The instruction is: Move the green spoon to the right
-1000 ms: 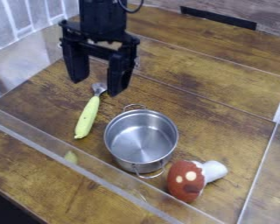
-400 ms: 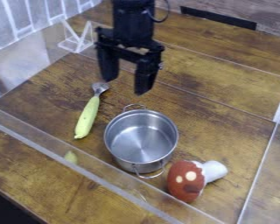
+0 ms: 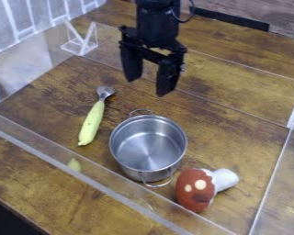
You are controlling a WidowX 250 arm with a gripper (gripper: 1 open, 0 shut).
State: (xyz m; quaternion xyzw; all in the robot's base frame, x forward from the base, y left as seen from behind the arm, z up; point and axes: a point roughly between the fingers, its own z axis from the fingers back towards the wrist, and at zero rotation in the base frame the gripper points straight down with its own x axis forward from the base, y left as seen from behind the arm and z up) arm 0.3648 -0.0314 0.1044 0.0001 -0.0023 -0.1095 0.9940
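Brown wooden tabletop (image 3: 230, 81) underneath, and the black gripper (image 3: 149, 81) hangs over it, pointing down, fingers spread wide! It's drawn farther back and rightward from the green spoon (image 3: 92, 121), which lies nearer the camera, left of the hand in view, beside the steel pot (image 3: 149, 147).

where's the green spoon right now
In the camera view, the green spoon lies on the table in the left half of the picture, just left of the steel pot.
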